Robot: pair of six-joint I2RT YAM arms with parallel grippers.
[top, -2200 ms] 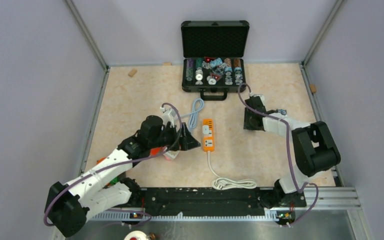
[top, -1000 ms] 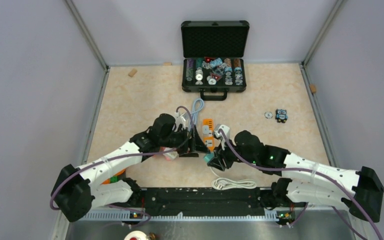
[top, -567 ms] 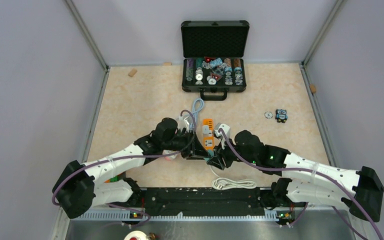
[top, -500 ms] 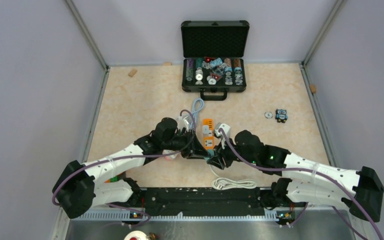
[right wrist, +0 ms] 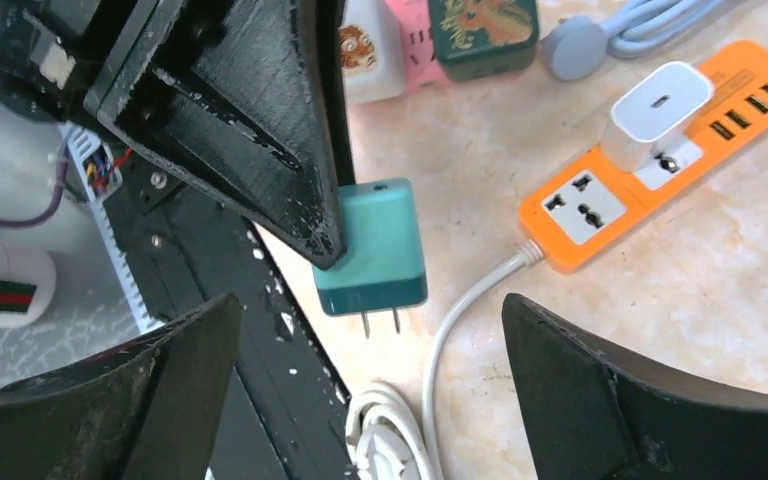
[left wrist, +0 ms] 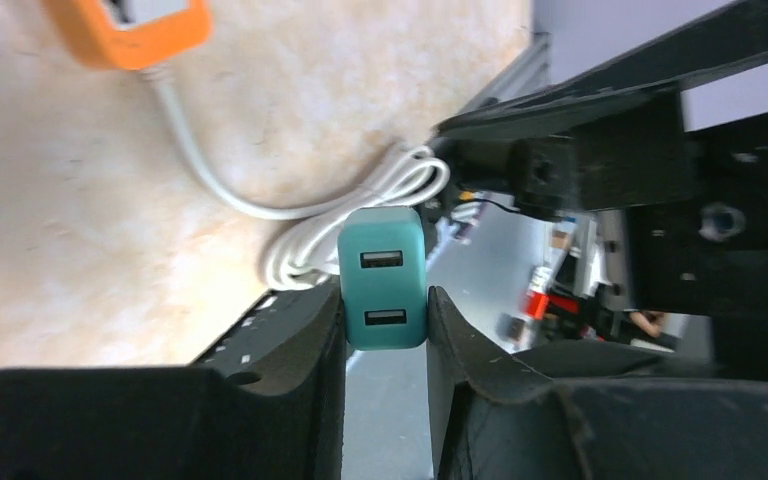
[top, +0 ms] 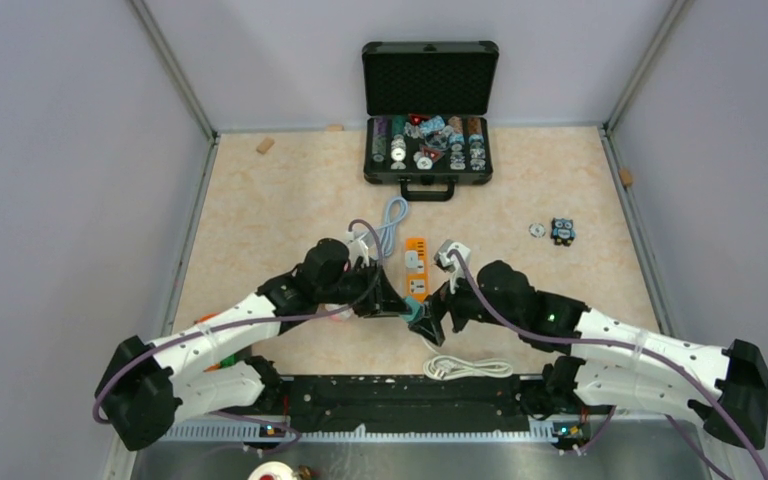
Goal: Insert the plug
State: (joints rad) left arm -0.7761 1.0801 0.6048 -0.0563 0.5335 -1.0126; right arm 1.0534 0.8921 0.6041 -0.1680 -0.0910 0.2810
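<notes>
The left gripper [left wrist: 384, 300] squeezes the teal plug [left wrist: 383, 278] by its sides. The right gripper [right wrist: 370, 305] is wide open, holding nothing, close to the orange power strip [right wrist: 600, 205]

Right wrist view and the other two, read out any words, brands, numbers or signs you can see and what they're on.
No text can be read in any view.
Teal charger: no print shows.
Orange power strip: no lettering shows.
Pink box: dark marks, too blurred to read.
Green box: gold picture only.
Case: labels on its contents too small to read.
</notes>
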